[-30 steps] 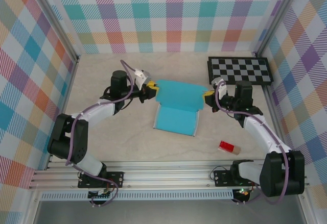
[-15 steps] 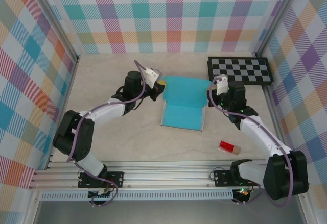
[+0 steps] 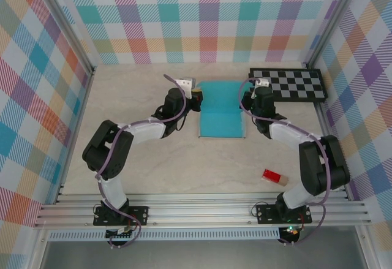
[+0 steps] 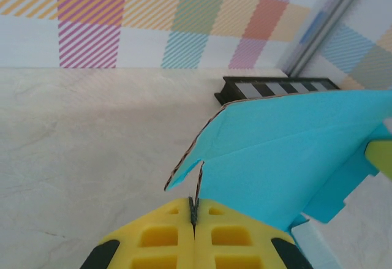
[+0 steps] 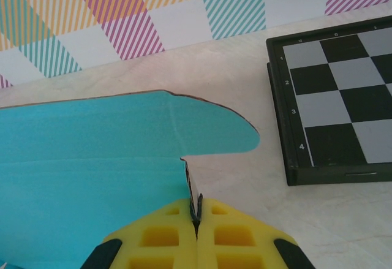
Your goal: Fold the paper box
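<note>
Nearest the arm bases, the small red block [image 3: 271, 176] lies to the right on the desk [image 3: 153, 165], well apart from the work. Beyond it, the paper box [image 3: 220, 119] is found past mid-desk, teal face up, its long axis running from near to far. The near panel lies flat, while the far panel is held raised.

The box sits between the two sets of jaws. The left jaws are pressed shut on the card's left edge, and the right jaws are pressed shut on its right edge. In both wrist views a thin card edge is seen pinched between the yellow pads [image 4: 165, 235]. Neither arm is judged nearer, since each holds its own side, so the coming fold is expected to turn on both edges being swung together across the near panel.

The checkerboard [image 3: 288, 85] lies just beyond the right arm, by the far wall.

Compared with a second ago, the box has been carried farther from the bases and slightly right. Both arms have been stretched out, and the far panel is held a little lower.
</note>
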Robot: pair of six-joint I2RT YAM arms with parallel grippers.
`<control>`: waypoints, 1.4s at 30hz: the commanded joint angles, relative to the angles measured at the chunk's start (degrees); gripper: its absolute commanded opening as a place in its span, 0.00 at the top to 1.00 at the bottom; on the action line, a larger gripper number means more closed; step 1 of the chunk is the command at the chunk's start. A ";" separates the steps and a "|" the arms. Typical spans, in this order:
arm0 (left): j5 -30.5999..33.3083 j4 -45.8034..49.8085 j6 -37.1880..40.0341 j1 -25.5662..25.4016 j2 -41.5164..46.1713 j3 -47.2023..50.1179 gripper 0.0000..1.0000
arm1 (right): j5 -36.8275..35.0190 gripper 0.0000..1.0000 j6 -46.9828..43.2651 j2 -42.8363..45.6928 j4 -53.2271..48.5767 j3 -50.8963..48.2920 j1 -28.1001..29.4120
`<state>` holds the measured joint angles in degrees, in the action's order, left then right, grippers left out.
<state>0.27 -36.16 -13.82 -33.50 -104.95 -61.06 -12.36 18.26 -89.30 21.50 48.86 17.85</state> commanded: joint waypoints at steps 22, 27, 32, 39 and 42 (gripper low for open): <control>7.91 -18.02 -8.96 -16.56 6.47 20.64 1.00 | -0.50 1.00 4.83 21.26 4.78 -26.58 9.12; 9.51 -17.73 -13.35 -19.87 8.41 22.59 1.00 | -2.00 1.00 4.71 26.58 0.46 -29.00 10.58; 10.58 -17.50 -16.80 -22.69 8.55 20.94 1.00 | -3.84 1.00 5.17 30.36 -1.41 -30.49 12.57; 10.69 -14.88 -11.35 -22.56 6.41 12.68 1.00 | -7.13 1.00 3.21 27.18 5.47 -26.92 14.31; 6.20 -13.45 -9.99 -18.56 4.43 8.10 1.00 | -7.07 1.00 0.38 21.69 7.84 -20.35 14.18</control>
<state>20.95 -48.47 -26.06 -51.96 -98.59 -47.24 -31.05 21.39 -63.99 21.69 21.71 28.60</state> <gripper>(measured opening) 0.063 0.041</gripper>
